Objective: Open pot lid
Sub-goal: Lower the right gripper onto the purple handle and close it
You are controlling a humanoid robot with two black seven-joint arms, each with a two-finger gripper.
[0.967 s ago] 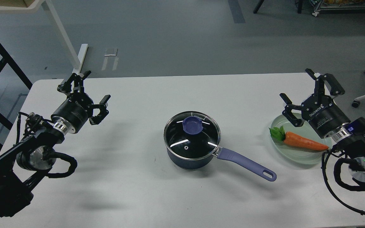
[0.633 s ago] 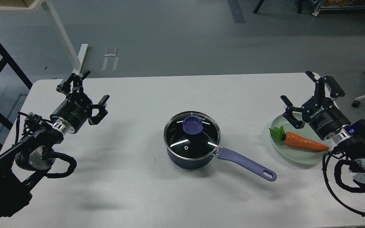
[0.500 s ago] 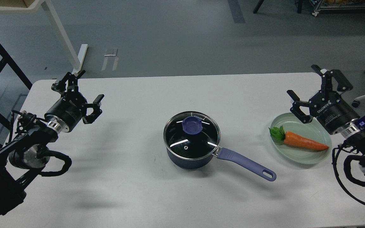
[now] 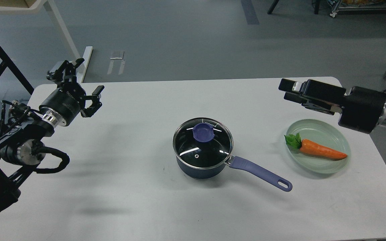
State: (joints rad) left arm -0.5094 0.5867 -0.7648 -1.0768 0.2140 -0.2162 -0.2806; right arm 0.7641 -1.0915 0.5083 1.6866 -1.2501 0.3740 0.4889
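Glass lid (image 4: pixel 202 143) sits well apart from both grippers.

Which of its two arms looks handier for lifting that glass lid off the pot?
Probably the right. The right gripper points sideways toward the middle of the table, above the plate, somewhat nearer the lid than the left gripper, open at the far left corner.

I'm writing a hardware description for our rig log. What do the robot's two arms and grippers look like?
Both arms are black, with looping black cables and shiny silver joint discs. The left gripper has slim black linkage fingers on a round black body with white lettering and a silver collar. The right gripper is the same kind, seen side-on.
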